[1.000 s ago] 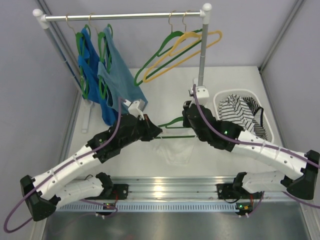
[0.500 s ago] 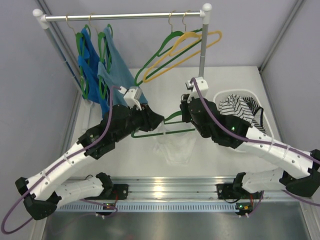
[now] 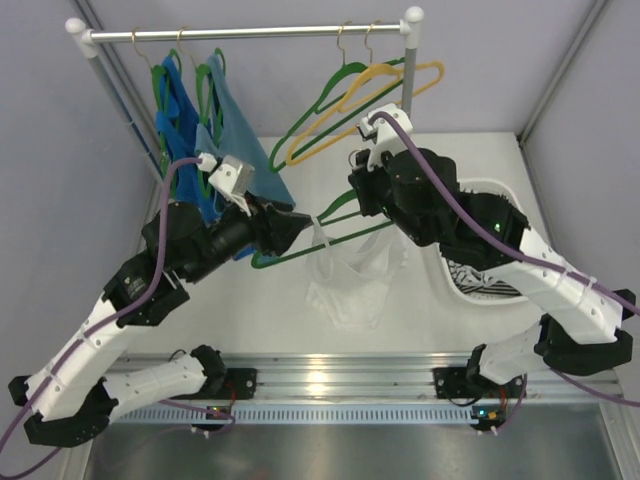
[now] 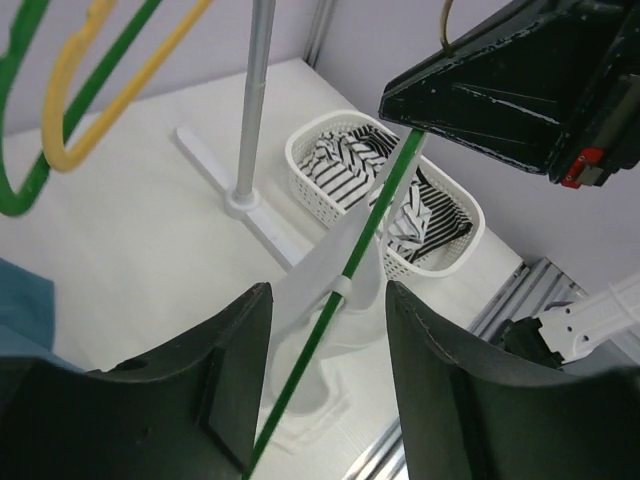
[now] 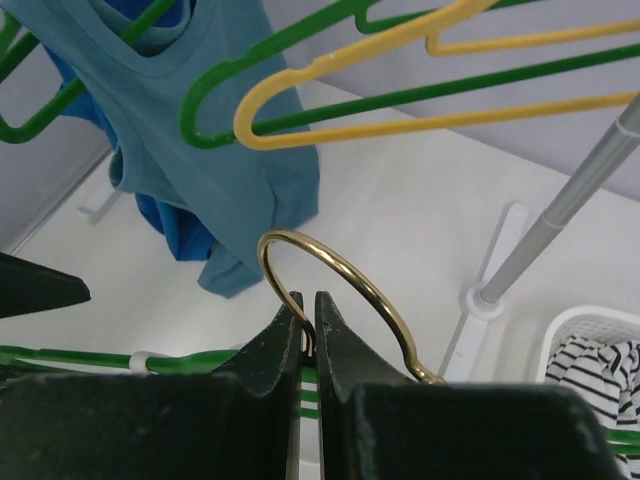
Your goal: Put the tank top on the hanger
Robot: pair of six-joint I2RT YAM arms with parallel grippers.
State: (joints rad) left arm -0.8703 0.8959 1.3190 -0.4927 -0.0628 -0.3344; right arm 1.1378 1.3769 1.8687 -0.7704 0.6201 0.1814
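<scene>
hanger (image 3: 268,262) lengthwise left-right, tank top (image 3: 350,285) hanging

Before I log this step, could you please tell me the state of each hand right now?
Left hand: open, straddling the hanger, gripping nothing.
Right hand: closed on the hanger's metal hook.

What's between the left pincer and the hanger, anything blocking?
Nothing visible. The open left pincer already straddles the hanger, whose arm runs through the gap between its jaws. The top hangs from that arm just past the pincer. The right pincer is shut on the hanger by its hook.
</scene>
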